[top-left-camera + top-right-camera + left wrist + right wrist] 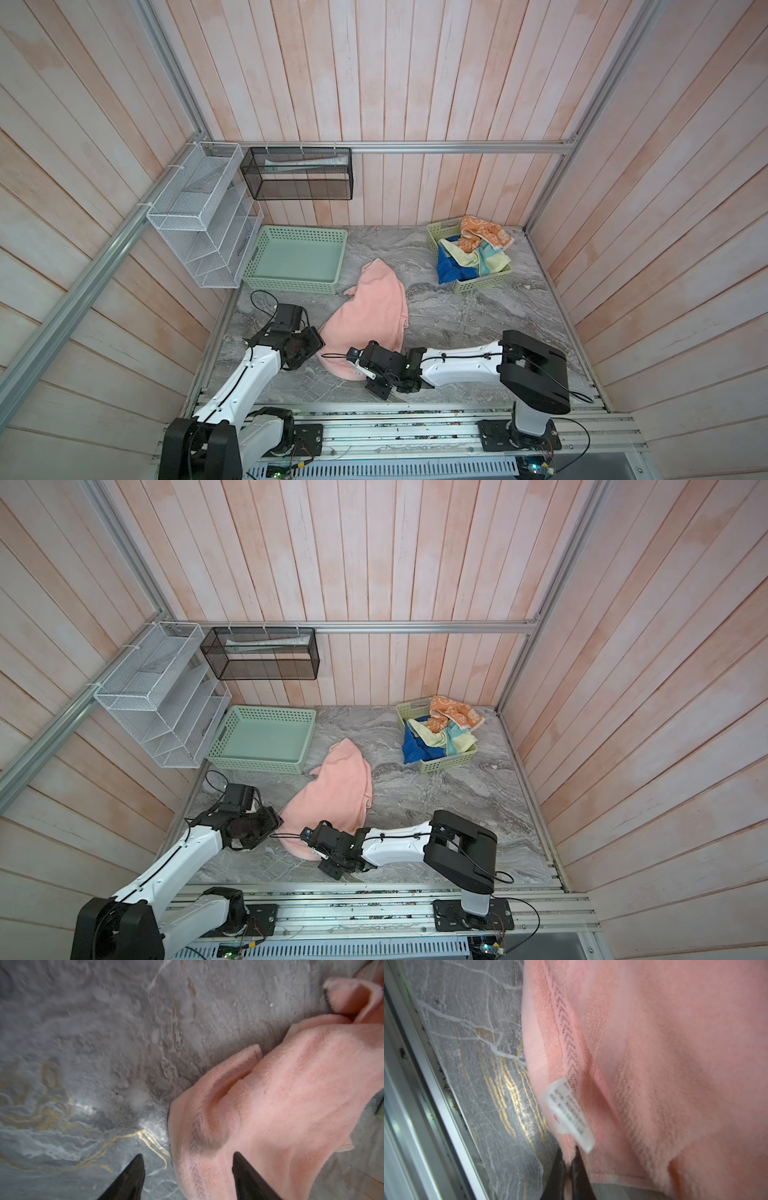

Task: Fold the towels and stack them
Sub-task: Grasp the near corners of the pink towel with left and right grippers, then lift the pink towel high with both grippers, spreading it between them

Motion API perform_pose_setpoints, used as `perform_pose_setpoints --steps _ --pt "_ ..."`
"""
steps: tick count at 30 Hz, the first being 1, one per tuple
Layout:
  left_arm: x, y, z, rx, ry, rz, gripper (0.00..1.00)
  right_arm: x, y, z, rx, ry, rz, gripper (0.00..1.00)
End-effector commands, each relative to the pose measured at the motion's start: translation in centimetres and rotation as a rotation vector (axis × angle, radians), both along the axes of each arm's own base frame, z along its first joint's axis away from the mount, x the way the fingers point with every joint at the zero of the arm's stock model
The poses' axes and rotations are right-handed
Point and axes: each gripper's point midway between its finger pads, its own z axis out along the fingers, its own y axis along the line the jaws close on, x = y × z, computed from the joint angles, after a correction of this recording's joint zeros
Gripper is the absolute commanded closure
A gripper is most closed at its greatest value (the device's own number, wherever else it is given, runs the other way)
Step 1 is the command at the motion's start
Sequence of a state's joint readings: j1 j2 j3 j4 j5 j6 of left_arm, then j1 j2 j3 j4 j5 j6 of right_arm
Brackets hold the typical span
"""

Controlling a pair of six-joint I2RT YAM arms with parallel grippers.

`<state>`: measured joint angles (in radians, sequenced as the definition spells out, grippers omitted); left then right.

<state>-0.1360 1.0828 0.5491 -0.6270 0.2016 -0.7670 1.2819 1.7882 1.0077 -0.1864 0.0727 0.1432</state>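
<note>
In both top views the pink towel (pixel 370 316) is lying crumpled in the middle of the grey marble worktop (pixel 457 324), between an empty green basket (pixel 291 286) at the far left and a second green basket (pixel 482 284) at the far right. The second basket is holding the orange towel (pixel 484 235), yellow towel (pixel 461 257) and blue towel (pixel 451 270) in a heap. The left end effector (pixel 309 343) is sitting at the pink towel's near left edge. The right end effector (pixel 352 368) is reaching across to its near corner; neither grip is showing from here.

In the left wrist view, the left end effector (pixel 188 1155) is standing open, one jaw over bare worktop and the other over the towel's (pixel 280 1095) chevron-stitched hem.

In the right wrist view, the right end effector (pixel 569 1150) is pinching the towel's (pixel 664 1064) edge, jaws closed on the cloth just beside a white label (pixel 569 1113). An aluminium rail (pixel 425 1105) is running along the worktop's edge.
</note>
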Motion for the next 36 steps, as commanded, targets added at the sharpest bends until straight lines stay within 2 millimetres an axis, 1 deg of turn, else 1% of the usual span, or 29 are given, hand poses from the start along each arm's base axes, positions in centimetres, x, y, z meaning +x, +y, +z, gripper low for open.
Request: perform_pose_setpoints --steps 1,3,4,5,6,8,9,10,11,14,16,17,19,20,22,23,24,25,28,29,30,32,34,36 --pt "0.5 -3.6 0.2 -0.135 -0.041 -0.077 0.34 2.7 -0.9 4.4 0.029 -0.114 -0.061 1.0" --pt "0.7 -5.0 -0.1 -0.143 -0.042 -0.113 0.35 4.1 -1.0 7.5 0.091 -0.166 -0.098 1.0" --pt "0.7 -5.5 -0.4 -0.152 -0.029 -0.12 0.37 4.8 -1.1 9.2 0.126 -0.198 -0.123 1.0" --pt "0.8 -6.0 -0.7 -0.158 -0.014 -0.121 0.43 5.5 -1.4 10.8 0.161 -0.221 -0.147 1.0" --pt "0.8 -6.2 -0.9 -0.162 -0.002 -0.119 0.52 6.0 -1.7 11.9 0.187 -0.234 -0.17 1.0" --pt "1.3 -6.5 -0.5 -0.159 -0.009 -0.118 0.8 6.9 -2.3 13.9 0.232 -0.252 -0.198 1.0" --pt "1.8 -6.4 0.2 -0.15 -0.03 -0.112 0.92 7.3 -2.8 14.9 0.247 -0.266 -0.216 1.0" --pt "2.3 -6.3 1.2 -0.136 -0.055 -0.109 1.0 7.8 -3.4 15.9 0.259 -0.288 -0.237 1.0" --pt "3.0 -6.1 2.5 -0.121 -0.087 -0.109 1.0 8.2 -3.9 17.0 0.268 -0.314 -0.256 1.0" --pt "5.4 -5.5 8.4 -0.052 -0.227 -0.125 1.0 9.5 -5.6 21.6 0.314 -0.427 -0.288 1.0" --pt "6.9 -5.4 13.6 -0.023 -0.35 -0.144 1.0 10.0 -6.8 25.7 0.361 -0.497 -0.304 1.0" --pt "7.4 -5.4 15.8 -0.015 -0.4 -0.157 1.0 10.2 -7.3 27.4 0.381 -0.522 -0.31 1.0" --pt "8.4 -6.1 21.6 0.002 -0.517 -0.202 1.0 10.5 -8.6 31.7 0.42 -0.599 -0.319 1.0" --pt "8.7 -6.5 24.0 0.012 -0.563 -0.223 1.0 10.5 -9.1 33.6 0.438 -0.632 -0.321 1.0" --pt "8.9 -7.8 30.0 0.05 -0.679 -0.281 1.0 10.4 -10.1 38.1 0.471 -0.702 -0.321 1.0" --pt "8.8 -8.4 32.7 0.07 -0.73 -0.296 1.0 10.4 -10.6 40.2 0.483 -0.731 -0.33 1.0" --pt "8.5 -9.0 36.0 0.091 -0.798 -0.311 1.0 10.4 -11.1 42.0 0.485 -0.757 -0.33 1.0" --pt "8.1 -9.7 39.0 0.103 -0.862 -0.324 1.0 10.2 -11.6 44.6 0.505 -0.785 -0.33 1.0" --pt "6.5 -10.7 46.9 0.122 -1.036 -0.333 1.0 9.7 -13.2 50.3 0.541 -0.854 -0.342 1.0" --pt "6.0 -11.0 48.6 0.126 -1.075 -0.34 1.0 9.4 -13.6 51.9 0.555 -0.869 -0.345 1.0" --pt "5.3 -11.2 50.8 0.119 -1.129 -0.342 1.0 9.4 -14.0 53.1 0.556 -0.879 -0.351 1.0" --pt "4.5 -11.5 53.7 0.091 -1.19 -0.354 1.0 9.2 -15.1 55.8 0.574 -0.895 -0.382 1.0" --pt "4.0 -12.1 55.8 0.054 -1.239 -0.378 1.0 9.0 -15.8 57.9 0.583 -0.907 -0.393 1.0" --pt "4.2 -12.5 57.0 0.055 -1.277 -0.389 1.0 9.2 -16.2 59.2 0.578 -0.934 -0.41 1.0"
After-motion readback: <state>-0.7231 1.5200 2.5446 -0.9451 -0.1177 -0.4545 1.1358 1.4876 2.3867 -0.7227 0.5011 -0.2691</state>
